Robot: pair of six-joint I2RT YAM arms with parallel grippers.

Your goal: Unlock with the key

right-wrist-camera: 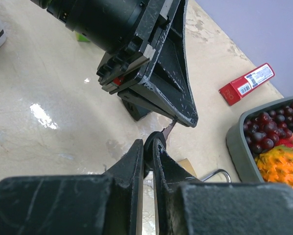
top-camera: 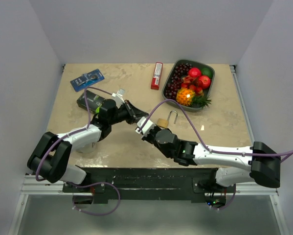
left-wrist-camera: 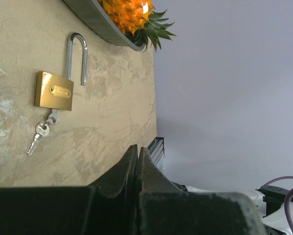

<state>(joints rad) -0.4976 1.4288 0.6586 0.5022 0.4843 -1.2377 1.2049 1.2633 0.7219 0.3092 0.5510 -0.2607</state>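
padlock: the brass padlock (left-wrist-camera: 54, 91) lies flat near the middle of the tabletop (left-wrist-camera: 117, 98), on the near side of the fruit tray (left-wrist-camera: 101, 24). one leg of its shackle (left-wrist-camera: 77, 39) stands free beside the body, so it looks sprung open; check that before you turn anything.
key bunch: a small key bunch (left-wrist-camera: 41, 131) sits at the padlock's keyhole end. one key seems seated in the lock and another trails on the tabletop.
right claw: your right claw (right-wrist-camera: 148, 144) is narrow. it pinches the dark head of what looks like a key (right-wrist-camera: 169, 127), just left of the padlock, with the blade pointing toward the other claw.
left claw: your left claw (left-wrist-camera: 137, 149) is fully closed, fingers pressed together, its tip touching that blade. you cannot tell whether the blade is nipped between them.
step in hand: it reads as a pass or re-grip of the key between the two claws.
doing it well: let only one claw carry the key at a time, and loosen one before the other pulls, or the thin blade will twist. grip the head squarely with the blade in line with the claw, so it meets the keyhole straight.
risk: the padlock lies loose and will likely slide, so pin its body before turning.
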